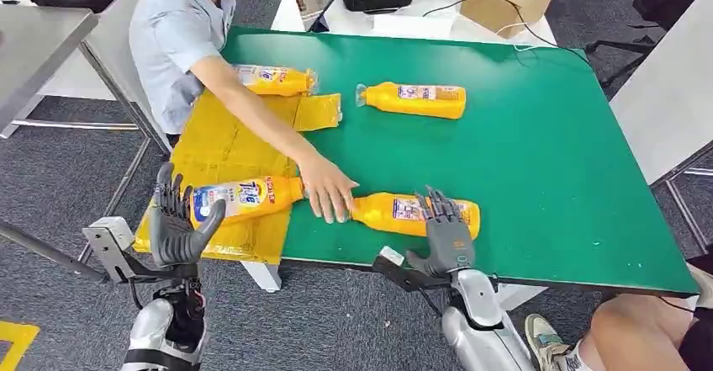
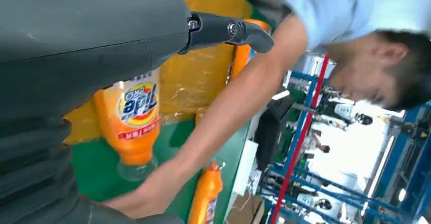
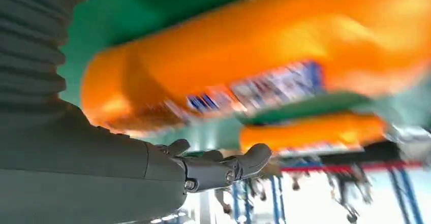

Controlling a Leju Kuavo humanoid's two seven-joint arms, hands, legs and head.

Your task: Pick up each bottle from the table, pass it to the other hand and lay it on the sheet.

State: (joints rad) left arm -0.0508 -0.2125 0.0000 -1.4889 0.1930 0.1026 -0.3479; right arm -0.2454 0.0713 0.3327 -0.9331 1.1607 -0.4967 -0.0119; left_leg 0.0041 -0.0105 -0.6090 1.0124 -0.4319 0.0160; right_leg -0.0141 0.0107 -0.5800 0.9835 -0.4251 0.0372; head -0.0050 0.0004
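- Our right robot hand [image 1: 446, 235] is moving at the counter's [image 1: 572, 177] near edge, fingers spread and holding nothing, just above the base half of the nearest bottle [image 1: 414, 214].
- Our left robot hand [image 1: 178, 219] is raised off the near left corner, open and empty, beside the yellow sheet [image 1: 227, 148].
- A second bottle [image 1: 240, 198] lies on the sheet's near part; a third bottle [image 1: 276, 79] lies at its far edge.
- A fourth bottle [image 1: 414, 100] lies mid-counter.
- A person's hand [image 1: 328, 188] covers the nearest bottle's neck.
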